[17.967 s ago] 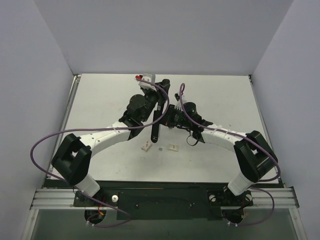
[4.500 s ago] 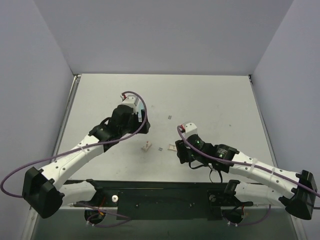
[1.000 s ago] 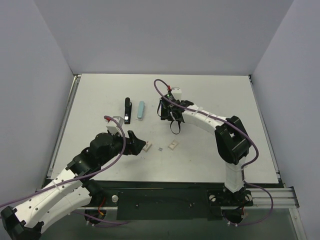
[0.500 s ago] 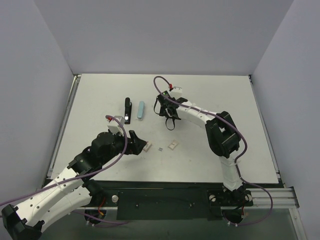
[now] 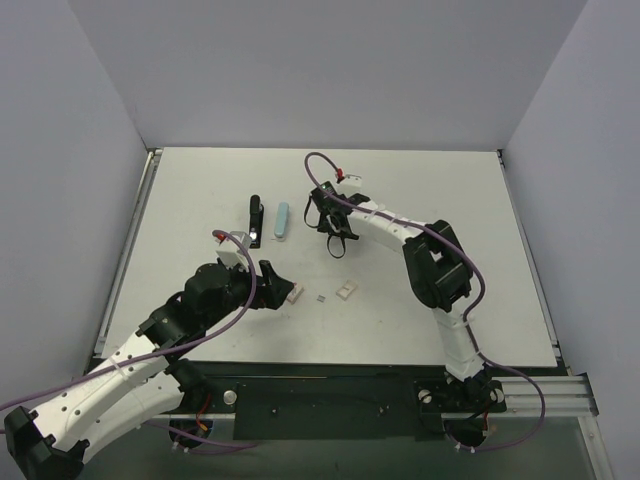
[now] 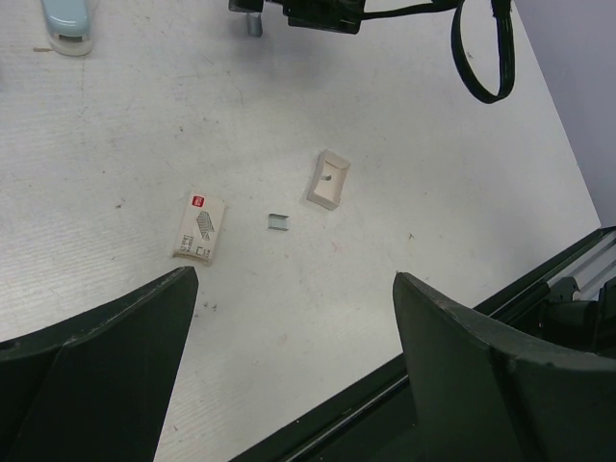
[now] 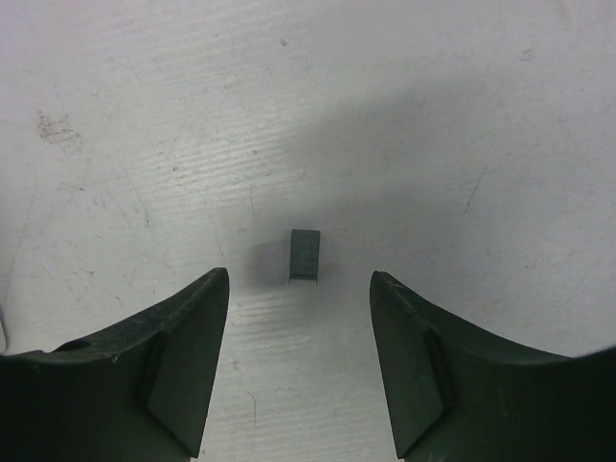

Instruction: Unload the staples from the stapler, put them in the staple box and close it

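The black stapler lies on the table at the back left, with no gripper touching it. My right gripper is to its right, pointing down at the table. In the right wrist view the right gripper is open, and a short grey strip of staples lies on the table just ahead of the gap, touching neither finger. My left gripper hovers nearer the front. It is wide open with nothing between its fingers. A second small staple strip lies ahead of it.
A light blue oblong item lies right beside the stapler. A small printed staple box and a beige plastic piece lie near the second strip. The right arm's looped cable hangs over the table. The black front rail is close below the left gripper.
The right arm has swung a little left and farther back, its elbow folding in. The left arm has moved down and toward the front. The black stapler, held up earlier, was let go.
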Controlling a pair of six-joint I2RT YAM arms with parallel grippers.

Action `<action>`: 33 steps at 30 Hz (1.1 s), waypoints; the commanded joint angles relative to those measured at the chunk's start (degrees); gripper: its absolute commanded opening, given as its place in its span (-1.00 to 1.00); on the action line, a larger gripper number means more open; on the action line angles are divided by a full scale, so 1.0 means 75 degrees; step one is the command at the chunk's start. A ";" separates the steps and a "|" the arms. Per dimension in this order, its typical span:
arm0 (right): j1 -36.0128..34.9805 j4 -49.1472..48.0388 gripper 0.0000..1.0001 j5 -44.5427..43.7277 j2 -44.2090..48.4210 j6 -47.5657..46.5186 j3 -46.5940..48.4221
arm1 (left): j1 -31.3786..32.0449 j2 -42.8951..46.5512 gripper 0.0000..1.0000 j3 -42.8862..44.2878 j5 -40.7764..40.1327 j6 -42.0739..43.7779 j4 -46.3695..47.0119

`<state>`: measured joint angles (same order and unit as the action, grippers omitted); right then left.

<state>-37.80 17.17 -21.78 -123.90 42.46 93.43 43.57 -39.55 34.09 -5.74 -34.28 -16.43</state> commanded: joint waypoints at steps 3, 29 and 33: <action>0.0013 0.0417 0.10 -0.0166 -0.0425 0.0116 0.0550 | 0.0038 0.0129 0.87 -0.0033 -0.0055 0.0012 0.0292; -0.0022 0.0605 -0.60 -0.0061 -0.0906 0.0046 0.0809 | 0.0038 0.0176 0.87 -0.0127 -0.0020 0.0036 0.0233; -0.0034 0.0617 -0.77 -0.0061 -0.0860 -0.0082 0.0797 | 0.0038 0.0164 0.87 -0.0080 0.0038 0.0036 0.0245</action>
<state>-37.85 18.63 -22.02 -129.16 42.87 98.04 43.57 -38.81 33.19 -5.72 -34.26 -16.47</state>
